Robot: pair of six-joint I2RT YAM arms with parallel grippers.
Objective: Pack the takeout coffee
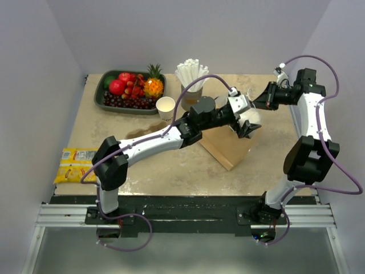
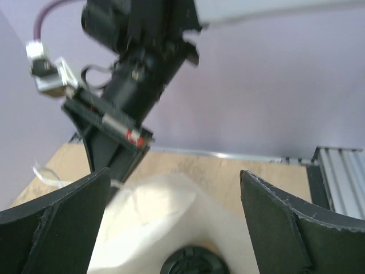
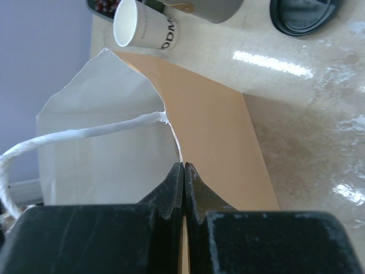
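From above, the left gripper (image 1: pixel 249 128) hung over the mouth of the single paper bag (image 1: pixel 228 149), which stood right of the middle of the table (image 1: pixel 171 171). The right gripper (image 1: pixel 263 98) sat at the bag's far-right rim. The takeout coffee itself was hidden here under the left gripper. Also on the table were one lidless white cup (image 1: pixel 165 107) and one grey cup of straws (image 1: pixel 191 77) near the far edge, one fruit tray (image 1: pixel 131 91) in the far left corner, and some yellow packets (image 1: pixel 77 164) at the left edge.

In the left wrist view, the left gripper's fingers (image 2: pixel 268 217) were spread wide with nothing between them. One black lid, the top of the takeout coffee (image 2: pixel 191 264), showed straight below them inside the bag's white lining. The lid faced up, so the cup probably stood upright. The cup looked released, and the left arm was the nearer one; a straight lift out of the bag seemed the likely next call.

In the right wrist view, the right gripper's jaws were pressed together on the bag's rim, holding the mouth open. One white string handle (image 3: pixel 85 134) trailed beside them. A round black thing (image 3: pixel 305 14) lay on the table beyond; I could not tell what it was.
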